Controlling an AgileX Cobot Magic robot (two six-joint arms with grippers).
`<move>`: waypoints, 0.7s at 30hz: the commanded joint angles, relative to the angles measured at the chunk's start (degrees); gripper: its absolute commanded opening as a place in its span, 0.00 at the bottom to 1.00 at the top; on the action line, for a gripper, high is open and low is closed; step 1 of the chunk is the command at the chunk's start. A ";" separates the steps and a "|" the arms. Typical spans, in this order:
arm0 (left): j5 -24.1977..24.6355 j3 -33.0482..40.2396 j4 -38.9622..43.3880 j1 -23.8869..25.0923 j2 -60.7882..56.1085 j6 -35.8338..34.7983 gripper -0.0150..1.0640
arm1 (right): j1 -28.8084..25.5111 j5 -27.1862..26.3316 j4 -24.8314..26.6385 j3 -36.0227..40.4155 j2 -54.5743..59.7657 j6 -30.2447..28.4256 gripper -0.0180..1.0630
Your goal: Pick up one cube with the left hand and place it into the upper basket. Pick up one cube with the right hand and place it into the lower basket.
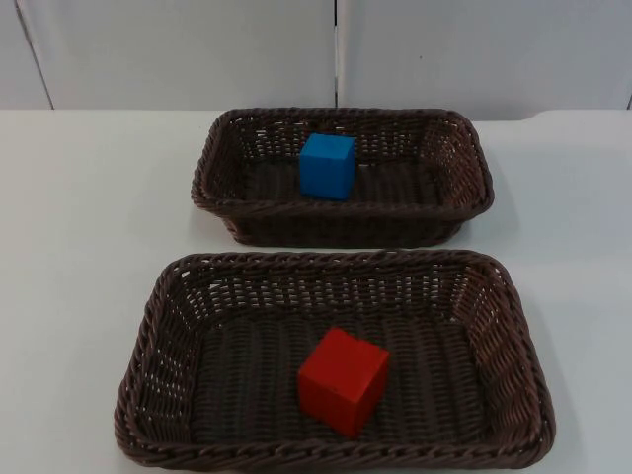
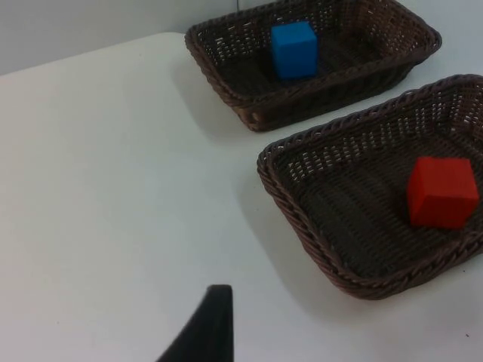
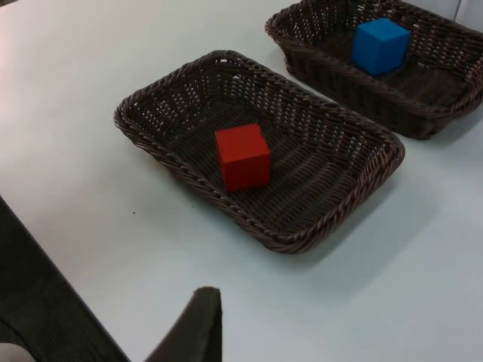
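Observation:
A blue cube (image 1: 328, 165) sits inside the upper basket (image 1: 415, 209), a dark brown wicker tray near the wall. A red cube (image 1: 343, 381) rests, turned at an angle, inside the lower basket (image 1: 148, 336) of the same weave. From the left wrist, the blue cube (image 2: 293, 49) and red cube (image 2: 441, 192) lie in their baskets, well away from my left gripper (image 2: 207, 332), which hangs over bare table. My right gripper (image 3: 198, 324) hangs over bare table short of the lower basket (image 3: 173, 162) with the red cube (image 3: 241, 157); the blue cube (image 3: 380, 45) lies beyond.
White table (image 1: 79, 227) surrounds both baskets, with a narrow strip between them. The grey partition wall (image 1: 178, 49) closes off the far side. In the right wrist view, the table edge drops off to a dark floor (image 3: 45, 302) beside my right gripper.

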 commanded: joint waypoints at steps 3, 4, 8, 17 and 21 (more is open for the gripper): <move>0.19 0.27 0.11 -0.11 -0.25 -0.34 0.99 | -0.05 -0.19 -0.15 0.47 -0.26 0.35 0.99; 0.19 0.27 0.11 -0.11 -0.25 -0.34 0.99 | -0.05 -0.19 -0.15 0.47 -0.26 0.35 0.99; 0.19 0.27 0.11 -0.11 -0.25 -0.34 0.99 | -0.05 -0.19 -0.15 0.47 -0.26 0.35 0.99; 0.19 0.27 0.11 -0.11 -0.25 -0.34 0.99 | -0.05 -0.19 -0.15 0.47 -0.26 0.00 0.99; 0.19 0.27 0.36 -0.11 -0.25 -0.32 0.99 | -0.05 -0.30 -0.15 0.47 -0.26 -0.01 0.99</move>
